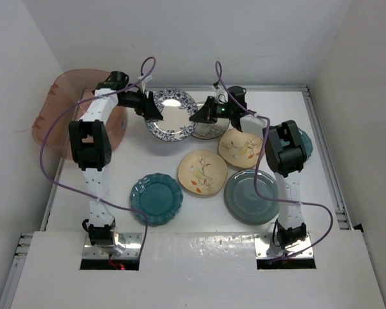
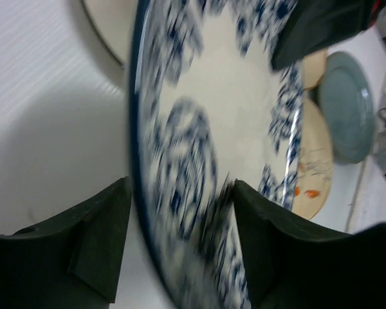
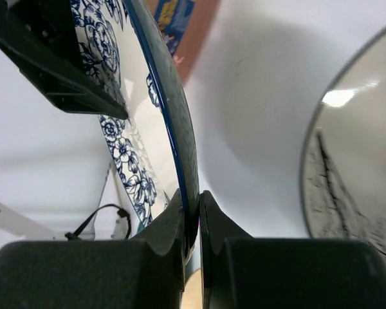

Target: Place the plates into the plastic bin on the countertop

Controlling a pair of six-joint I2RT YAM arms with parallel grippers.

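The blue-patterned plate (image 1: 172, 114) is held nearly flat above the white countertop (image 1: 116, 161), between my two grippers. My right gripper (image 1: 199, 114) is shut on its right rim; the right wrist view shows the jaws (image 3: 193, 199) pinched on the dark rim (image 3: 180, 129). My left gripper (image 1: 156, 109) is open and straddles the plate's left rim (image 2: 212, 129), its fingers (image 2: 96, 232) standing apart from it. The pink bin (image 1: 77, 106) stands at the far left, behind my left arm. A white dark-rimmed plate (image 1: 213, 129) lies under my right gripper.
Two cream bird plates (image 1: 202, 172) (image 1: 240, 147) lie mid-table. A teal scalloped plate (image 1: 156, 198) lies front left and a grey-green plate (image 1: 254, 196) front right. Another teal plate (image 1: 307, 145) shows behind my right arm. White walls enclose the countertop.
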